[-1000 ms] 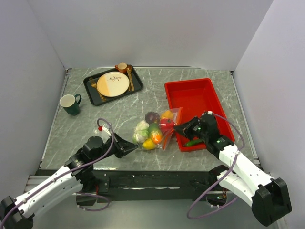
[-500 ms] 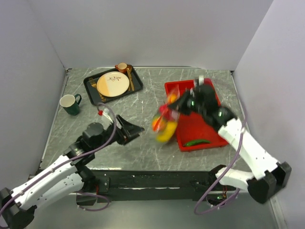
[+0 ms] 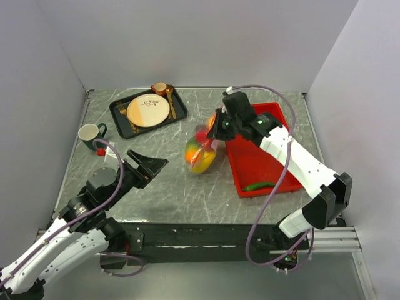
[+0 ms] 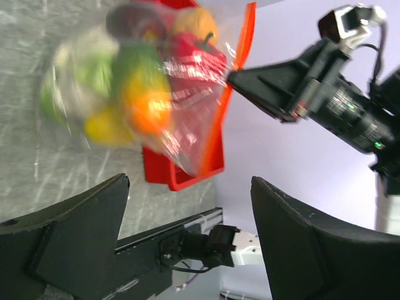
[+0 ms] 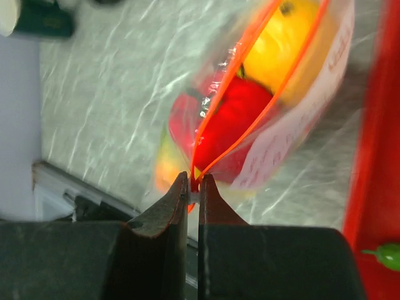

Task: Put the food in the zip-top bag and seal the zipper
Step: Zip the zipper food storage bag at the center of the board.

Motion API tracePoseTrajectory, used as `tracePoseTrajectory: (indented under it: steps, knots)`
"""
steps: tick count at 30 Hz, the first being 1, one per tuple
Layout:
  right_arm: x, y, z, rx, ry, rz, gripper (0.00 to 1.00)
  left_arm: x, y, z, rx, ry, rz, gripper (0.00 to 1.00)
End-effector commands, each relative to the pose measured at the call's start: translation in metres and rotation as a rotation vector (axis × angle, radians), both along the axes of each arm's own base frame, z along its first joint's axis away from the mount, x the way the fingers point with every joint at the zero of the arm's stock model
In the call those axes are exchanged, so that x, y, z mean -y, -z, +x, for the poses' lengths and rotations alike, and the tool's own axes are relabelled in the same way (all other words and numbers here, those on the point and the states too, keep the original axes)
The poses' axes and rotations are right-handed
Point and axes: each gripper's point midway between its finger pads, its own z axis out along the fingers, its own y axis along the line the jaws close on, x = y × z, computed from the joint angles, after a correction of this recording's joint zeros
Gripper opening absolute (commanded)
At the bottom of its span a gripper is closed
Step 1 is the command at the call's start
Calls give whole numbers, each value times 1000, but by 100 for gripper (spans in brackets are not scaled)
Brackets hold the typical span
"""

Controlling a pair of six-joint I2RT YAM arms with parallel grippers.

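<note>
The zip-top bag [image 3: 200, 153] hangs in the air over the middle of the table, left of the red tray [image 3: 250, 147], with several toy fruits and vegetables bunched inside. My right gripper [image 3: 215, 132] is shut on the end of the zipper [image 4: 228, 94]. In the right wrist view its jaws [image 5: 194, 182] pinch the orange-red strip where it splits, and the mouth gapes over a red pepper [image 5: 234, 122] and a yellow fruit [image 5: 281, 37]. A green chili [image 3: 257, 186] lies in the tray. My left gripper [image 3: 153, 164] is open and holds nothing, well left of the bag.
A black tray with a beige plate [image 3: 148, 110] and a small brown cup [image 3: 160, 88] sits at the back left. A dark green mug [image 3: 92, 135] stands near the left edge. Bare grey table lies under the bag's lower corner.
The right gripper has lifted the bag off the table, up and toward the back. The left gripper has opened, let go of the bag and pulled back to the left.
</note>
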Motion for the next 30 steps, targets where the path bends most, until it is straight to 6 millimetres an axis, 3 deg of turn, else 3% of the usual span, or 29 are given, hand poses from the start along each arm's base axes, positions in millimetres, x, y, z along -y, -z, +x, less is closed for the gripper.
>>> tracePoseTrajectory:
  steps: [1, 3, 4, 5, 6, 8, 9, 10, 12, 16, 22, 25, 30]
  knots:
    - [-22, -55, 3, 110, -71, 128, 0, -9, -6, 3, 20, -38, 31, 85]
    - [-10, -38, 7, 119, 29, -35, 0, -7, -7, 3, 25, -29, 25, 84]
    - [-16, -55, 0, 165, -4, 40, 0, -5, -7, 3, 24, -23, 25, 85]
    - [-24, -33, -7, 124, -46, 84, 0, -4, -7, 4, 24, -17, 28, 85]
    - [-24, -35, -1, 112, -56, 139, 0, -2, -8, 4, 25, -9, 25, 87]
    - [-26, -19, -2, 38, -45, 110, 0, 4, -6, 5, 14, 7, 20, 87]
    - [-31, -20, -4, 48, -47, 120, 0, 11, -11, 3, 31, 41, -5, 89]
    - [-34, -10, -10, 24, -57, 136, 0, 14, -10, 3, 26, 52, -12, 90]
    - [-44, -22, -10, 48, -53, 243, 0, 24, -9, 0, 21, 99, -39, 93]
    - [-53, -11, -16, -5, -71, 290, 0, 47, -13, 5, 49, 180, -56, 96]
    - [-58, -10, -13, -3, -76, 305, 0, 71, 5, 14, 93, 298, 121, 89]
    - [-62, -9, -12, -11, -99, 301, 0, 65, 22, 25, 107, 285, 276, 86]
    - [-64, -4, -13, -26, -111, 295, 0, 62, 14, 37, 209, 285, 398, 88]
